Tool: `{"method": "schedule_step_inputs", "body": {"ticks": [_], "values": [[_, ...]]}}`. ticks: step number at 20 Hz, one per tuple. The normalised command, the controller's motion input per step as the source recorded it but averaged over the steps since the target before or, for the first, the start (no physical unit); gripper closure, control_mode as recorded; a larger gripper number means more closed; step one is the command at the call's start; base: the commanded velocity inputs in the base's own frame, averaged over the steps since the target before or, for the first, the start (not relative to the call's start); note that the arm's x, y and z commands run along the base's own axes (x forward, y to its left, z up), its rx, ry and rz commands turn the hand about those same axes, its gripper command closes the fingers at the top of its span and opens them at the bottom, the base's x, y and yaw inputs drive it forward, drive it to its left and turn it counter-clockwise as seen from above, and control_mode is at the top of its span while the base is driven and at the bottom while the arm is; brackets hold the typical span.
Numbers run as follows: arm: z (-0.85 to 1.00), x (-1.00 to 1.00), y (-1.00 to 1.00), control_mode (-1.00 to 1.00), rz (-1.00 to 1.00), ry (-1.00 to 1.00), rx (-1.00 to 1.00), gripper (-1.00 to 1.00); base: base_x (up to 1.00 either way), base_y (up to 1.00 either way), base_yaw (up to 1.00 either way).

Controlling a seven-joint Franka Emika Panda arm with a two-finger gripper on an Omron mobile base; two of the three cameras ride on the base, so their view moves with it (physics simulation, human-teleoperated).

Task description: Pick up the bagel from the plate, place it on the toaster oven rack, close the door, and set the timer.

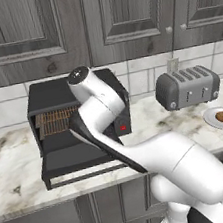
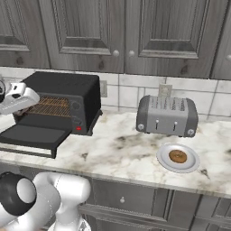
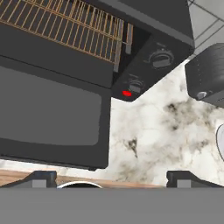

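We see bare marble counter (image 2: 119,151) between the toaster oven (image 2: 63,97) and the plate (image 2: 191,164): open passage. The silver toaster (image 2: 167,115) stands just beyond the plate. The door (image 2: 31,135) lies dropped flat, leaving the rack (image 2: 49,107) reachable from the near side.

The left base view is looking forward and down from behind the arm's left side, sitting close to the oven (image 1: 80,123), with the toaster (image 1: 187,87) and plate (image 1: 213,118) off to its right. The right base view is looking from the other side, taking in the same oven (image 2: 61,108), toaster (image 2: 167,115), plate (image 2: 189,166) and surface (image 2: 122,151). The hand view is looking steeply down, close over the open door (image 3: 48,118) and rack (image 3: 65,26).
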Motion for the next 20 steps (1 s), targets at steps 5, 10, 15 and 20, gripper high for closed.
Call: {"method": "schedule_step_inputs", "body": {"ticks": [5,10,15,20], "values": [[-0.24,-0.01,0.44,-1.00,-0.03,-0.23,0.00,-1.00,0.00,0.00,0.00],[-0.34,0.00,0.19,-1.00,-0.05,-0.20,0.00,-1.00,0.00,0.00,0.00],[-0.29,0.07,0.10,-1.00,-0.08,-0.09,0.00,-1.00,0.00,0.00,0.00],[-0.24,0.25,0.16,-1.00,-0.09,-0.09,0.00,-1.00,0.00,0.00,0.00]]}}
